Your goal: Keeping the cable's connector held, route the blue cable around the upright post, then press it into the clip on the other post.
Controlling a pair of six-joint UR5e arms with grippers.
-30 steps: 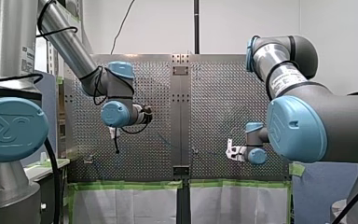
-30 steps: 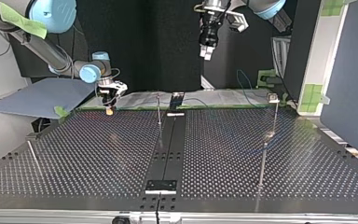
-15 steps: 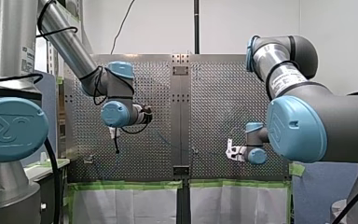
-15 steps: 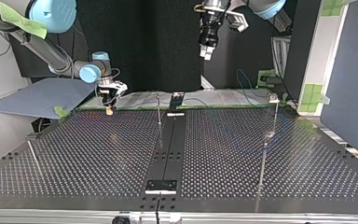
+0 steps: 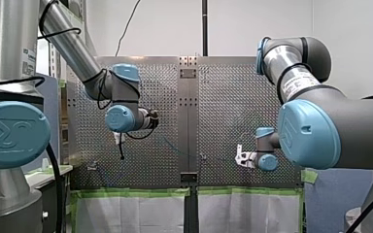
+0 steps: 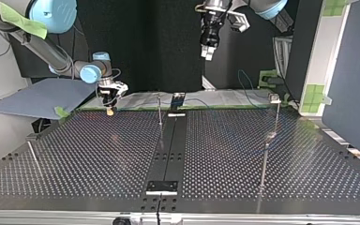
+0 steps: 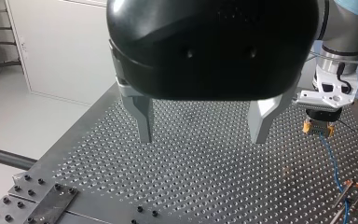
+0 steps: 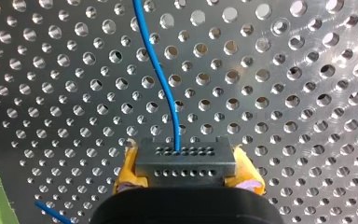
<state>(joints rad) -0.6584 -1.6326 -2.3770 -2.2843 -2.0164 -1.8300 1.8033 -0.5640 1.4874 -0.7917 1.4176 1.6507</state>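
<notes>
Blue cable (image 8: 157, 70) cut off by the right wrist view's edge, its far run unseen.

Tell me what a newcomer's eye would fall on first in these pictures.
My right gripper clamps a grey connector between yellow pads low over the perforated table, the blue cable trailing away from it. My left gripper hangs open and empty, high above the table. In the top view a thin middle post and a right-hand post stand upright.
</notes>
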